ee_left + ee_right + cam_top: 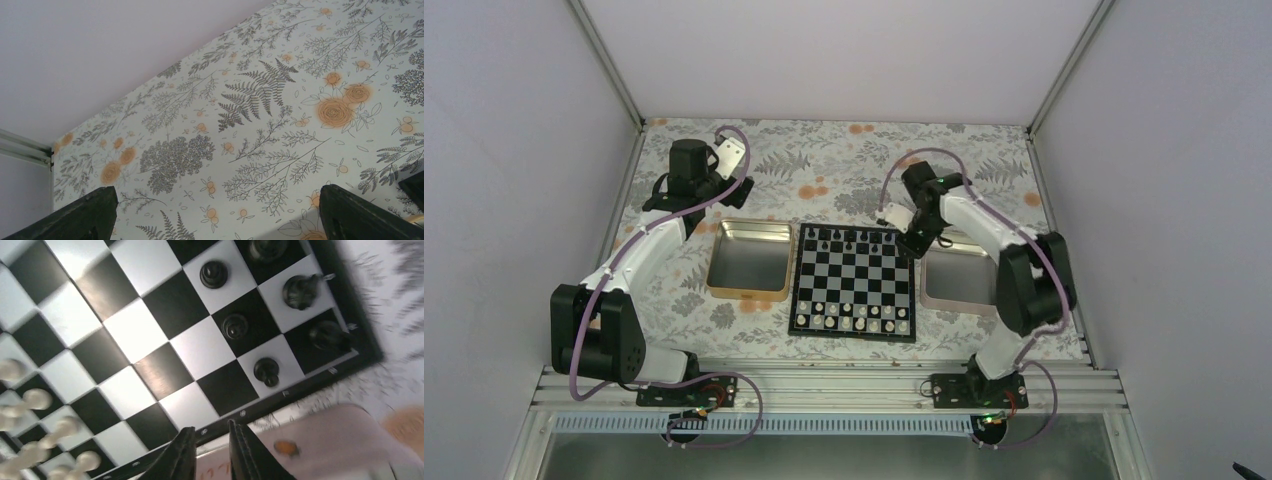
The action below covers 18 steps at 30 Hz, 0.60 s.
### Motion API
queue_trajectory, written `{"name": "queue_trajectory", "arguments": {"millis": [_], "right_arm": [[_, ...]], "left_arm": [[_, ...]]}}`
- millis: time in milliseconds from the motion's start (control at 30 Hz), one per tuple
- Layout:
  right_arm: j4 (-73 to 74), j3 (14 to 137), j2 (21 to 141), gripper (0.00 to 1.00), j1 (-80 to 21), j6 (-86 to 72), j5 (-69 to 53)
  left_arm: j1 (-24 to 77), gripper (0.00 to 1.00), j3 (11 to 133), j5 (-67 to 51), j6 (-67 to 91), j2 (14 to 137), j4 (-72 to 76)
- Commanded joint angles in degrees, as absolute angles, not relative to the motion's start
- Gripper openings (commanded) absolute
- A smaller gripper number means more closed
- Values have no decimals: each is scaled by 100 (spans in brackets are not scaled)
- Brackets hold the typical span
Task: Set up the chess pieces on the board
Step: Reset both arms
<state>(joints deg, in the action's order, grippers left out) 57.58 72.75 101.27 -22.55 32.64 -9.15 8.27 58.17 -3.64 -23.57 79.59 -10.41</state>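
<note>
The board (pixel 854 334) lies in the middle of the table. Black chess pieces (pixel 854 238) stand on its far rows and white pieces (pixel 852 318) fill its near rows. My right gripper (pixel 914 240) hovers over the board's far right edge. In the right wrist view its fingers (pixel 212 432) stand a narrow gap apart with nothing between them, above the board's border (pixel 280 397). Several black pieces (pixel 266 371) stand near that corner. My left gripper (pixel 729 150) is at the far left, wide open and empty over the floral cloth (pixel 215 210).
A gold tray (pixel 749 260) lies left of the board and a silver tray (pixel 959 275) lies right of it, also showing in the right wrist view (pixel 325 440). White walls close in the table on three sides. The right wrist view is blurred.
</note>
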Motion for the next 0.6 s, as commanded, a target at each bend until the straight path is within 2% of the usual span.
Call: {"name": "queue_trajectory", "arguments": {"millis": [0,33,67,167,300,567], "right_arm": [[6002,7627,9014,46,-2294,3366,-1188],[5810,7745,8817,91,-2286,3270,-1031],[5474,7841,8586,99,-2279,3101,-765],[4621,7767,8008,100,-2082,2939,-105],[3334,6896,7451,100,-1612,3201,413],[2867,6814,7269,100,-1139,3167,-119]], "left_arm": [[853,100,6014,-487,-2352,8002,-1106],[853,100,6050,-487,-2321,7978,-1113],[859,100,6088,-476,-2306,7965,-1123],[853,100,6216,-467,-2268,7960,-1227],[861,100,6310,-305,-2127,8046,-1338],[863,100,6245,-22,-2024,7857,-1270]]}}
